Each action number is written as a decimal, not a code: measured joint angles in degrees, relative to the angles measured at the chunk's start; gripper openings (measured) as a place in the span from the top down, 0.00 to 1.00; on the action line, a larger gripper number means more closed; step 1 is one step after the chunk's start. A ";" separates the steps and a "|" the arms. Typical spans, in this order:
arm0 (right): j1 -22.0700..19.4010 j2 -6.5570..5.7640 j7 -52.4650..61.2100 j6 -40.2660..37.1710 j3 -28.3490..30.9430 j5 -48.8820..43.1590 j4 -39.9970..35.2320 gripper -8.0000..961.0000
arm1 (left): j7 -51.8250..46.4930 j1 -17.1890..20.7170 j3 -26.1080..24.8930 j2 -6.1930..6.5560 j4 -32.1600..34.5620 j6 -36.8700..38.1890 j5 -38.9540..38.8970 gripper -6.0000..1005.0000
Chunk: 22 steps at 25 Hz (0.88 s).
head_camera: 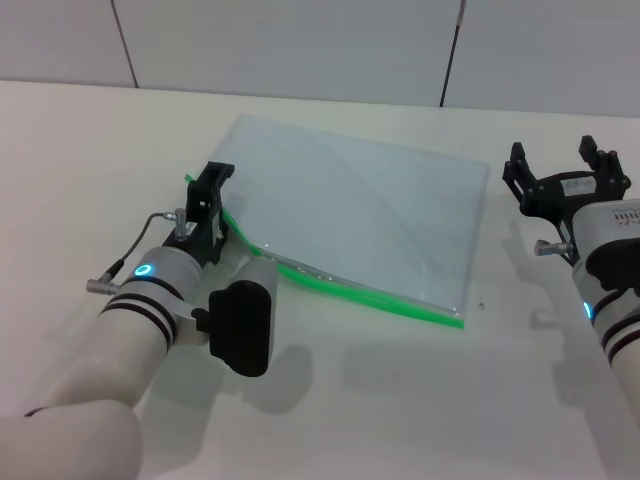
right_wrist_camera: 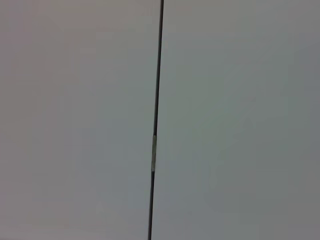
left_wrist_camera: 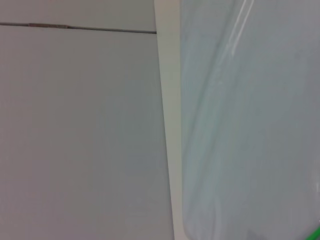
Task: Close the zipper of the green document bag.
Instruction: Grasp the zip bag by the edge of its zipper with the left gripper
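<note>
The green document bag [head_camera: 360, 215] lies flat in the middle of the white table, pale and translucent. Its zipper [head_camera: 350, 292] runs as a bright green strip along the near long edge. My left gripper [head_camera: 210, 198] sits at the left end of that strip, shut on the zipper there; the slider is hidden by the fingers. In the left wrist view the bag [left_wrist_camera: 250, 125] fills one side and a bit of the zipper [left_wrist_camera: 315, 234] shows at a corner. My right gripper [head_camera: 562, 165] hovers open beside the bag's right short edge, holding nothing.
The white table [head_camera: 400, 400] stretches around the bag, with grey wall panels [head_camera: 300, 45] behind its far edge. The right wrist view shows only wall and a dark seam [right_wrist_camera: 156, 100]. The left arm's black wrist block [head_camera: 240, 325] hangs near the zipper.
</note>
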 joint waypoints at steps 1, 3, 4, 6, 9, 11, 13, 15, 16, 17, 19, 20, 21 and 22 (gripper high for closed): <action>0.00 0.00 0.00 0.00 0.00 0.00 0.00 0.13 | 0.07 0.00 0.00 -0.02 0.01 -0.01 0.00 0.30; 0.01 0.00 0.00 0.00 0.00 0.00 0.00 0.13 | 0.10 0.00 0.00 -0.04 0.02 -0.02 0.00 0.30; 0.02 0.00 0.00 0.00 0.00 0.00 0.00 0.13 | 0.11 0.00 0.00 -0.05 0.03 -0.02 0.02 0.30; 0.03 0.00 0.00 0.00 0.00 0.00 0.00 0.13 | 0.12 -0.05 0.00 -0.05 0.03 -0.04 0.11 0.31; 0.05 0.00 0.00 0.00 -0.05 0.00 0.00 0.13 | 0.13 -0.11 0.00 -0.06 0.03 -0.47 0.94 0.31; 0.05 0.00 0.00 0.00 -0.09 0.00 0.00 0.13 | 0.04 -0.07 -0.06 -0.07 0.29 -0.72 1.66 0.31; 0.03 0.00 0.00 0.00 -0.12 0.00 0.00 0.13 | -0.06 -0.06 -0.13 -0.07 0.49 -0.73 1.73 0.38; 0.02 0.00 0.00 0.00 -0.17 0.00 0.00 0.13 | -0.16 -0.06 -0.35 -0.07 1.13 -0.74 1.74 0.45; 0.01 0.00 0.00 0.00 -0.18 0.00 0.00 0.13 | -0.13 -0.07 -0.35 -0.06 1.14 -0.76 1.77 0.48; -0.01 0.00 0.00 0.00 -0.19 0.00 0.00 0.13 | -0.07 -0.03 -0.34 -0.05 1.16 -0.87 1.88 0.52; -0.05 0.00 0.00 0.00 -0.18 0.00 0.00 0.13 | -0.04 0.03 -0.25 -0.02 1.16 -1.34 2.19 0.58; -0.06 0.00 0.01 0.00 -0.16 0.00 0.00 0.13 | -0.01 0.10 -0.17 0.00 1.14 -1.81 2.52 0.61; -0.06 0.00 0.04 0.00 -0.14 0.00 0.00 0.13 | 0.01 0.16 -0.11 0.00 1.13 -2.24 2.91 0.64; -0.06 0.00 0.09 0.00 -0.14 0.00 0.00 0.13 | 0.02 0.24 -0.07 0.01 1.12 -2.62 3.40 0.67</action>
